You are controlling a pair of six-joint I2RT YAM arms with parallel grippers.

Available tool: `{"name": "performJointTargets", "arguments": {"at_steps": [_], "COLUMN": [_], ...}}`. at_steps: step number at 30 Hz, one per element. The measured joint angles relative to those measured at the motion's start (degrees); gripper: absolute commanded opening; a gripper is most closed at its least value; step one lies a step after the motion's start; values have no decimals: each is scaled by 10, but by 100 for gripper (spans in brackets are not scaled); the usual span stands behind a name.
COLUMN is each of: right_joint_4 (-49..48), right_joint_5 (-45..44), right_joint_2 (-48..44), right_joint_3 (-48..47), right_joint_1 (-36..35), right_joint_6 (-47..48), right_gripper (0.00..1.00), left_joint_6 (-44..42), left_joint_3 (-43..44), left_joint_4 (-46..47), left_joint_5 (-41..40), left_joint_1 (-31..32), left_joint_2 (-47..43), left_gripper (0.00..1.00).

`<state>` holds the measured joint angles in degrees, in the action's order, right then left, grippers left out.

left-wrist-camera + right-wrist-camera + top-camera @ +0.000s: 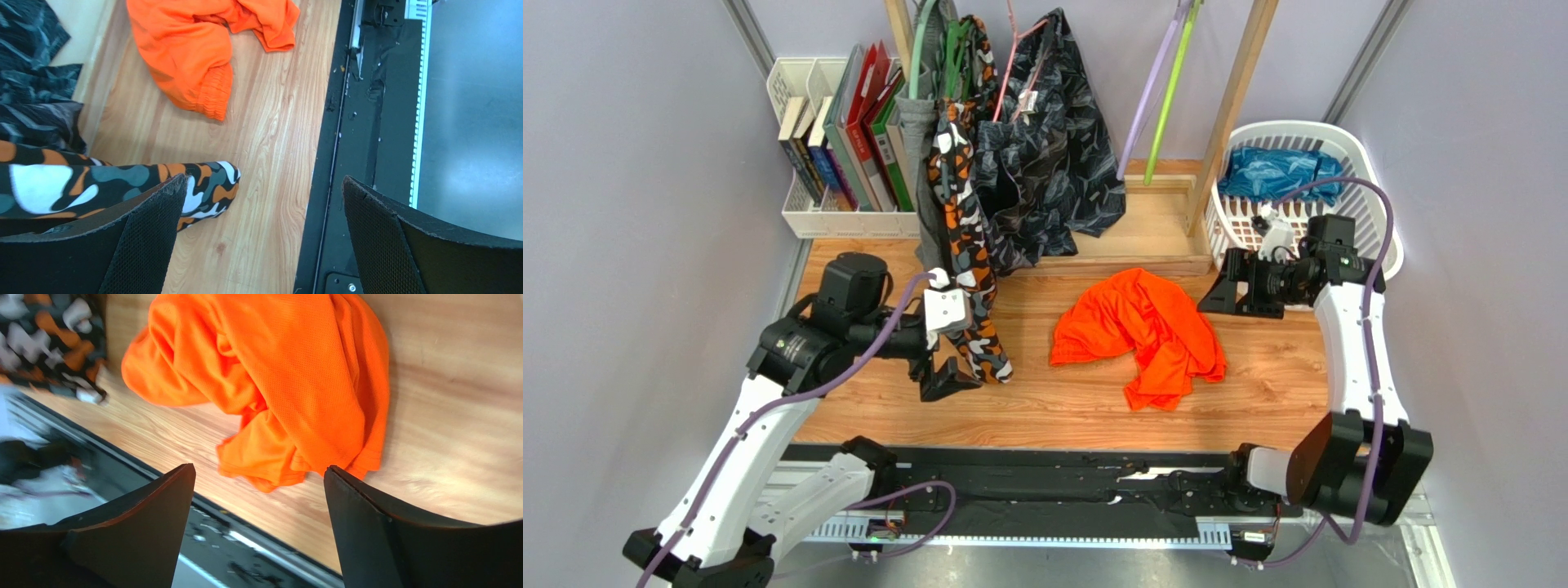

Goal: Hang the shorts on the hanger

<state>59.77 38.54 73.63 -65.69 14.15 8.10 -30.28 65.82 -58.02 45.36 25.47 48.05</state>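
Heaped on the table (pixel 1063 410), about the middle: the shorts (pixel 1143 333), bunched up, lying mostly left to right, one end drooping toward the near edge; just to their right and a bit farther back, the right gripper (pixel 1225 294), fingers spread wide, holding nothing, orange heap right below in its wrist view; well off to the left, the left gripper (pixel 947 375), also spread wide and empty, beside the camo cloth (pixel 962 263); up on the back rack (pixel 1241 86), the green hanger (pixel 1169 92), well apart from the shorts; nearer arm by far: the right; likely needs only a short reach left and down.
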Motion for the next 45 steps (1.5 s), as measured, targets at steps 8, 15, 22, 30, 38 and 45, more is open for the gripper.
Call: {"name": "performJointTargets", "arguments": {"at_steps": [8,15,22,30,38,45], "right_joint_4": [-27,-158,-326,-403,-179,-47], "right_joint_5": [-42,-156,-278,-376,-261,-15], "right_joint_2": [-151,-110,67,232,220,64], "right_joint_3": [51,119,129,88,-149,-266], "right_joint_1": [-191,-473,-613,-642,-591,-490], "right_joint_6": [145,199,250,289,160,79], "right_gripper": [84,86,85,0,0,0], "left_joint_6": [40,115,140,136,93,21], "left_joint_3": [-48,-58,-61,-61,-58,-17], "left_joint_4": [75,142,137,85,33,22], "left_joint_5": [-10,-30,-71,-95,-69,-17], "left_joint_1": [4,4,4,4,4,4], "left_joint_2": [5,-21,-64,-119,-143,-96], "left_gripper": [99,99,99,99,95,96]}}
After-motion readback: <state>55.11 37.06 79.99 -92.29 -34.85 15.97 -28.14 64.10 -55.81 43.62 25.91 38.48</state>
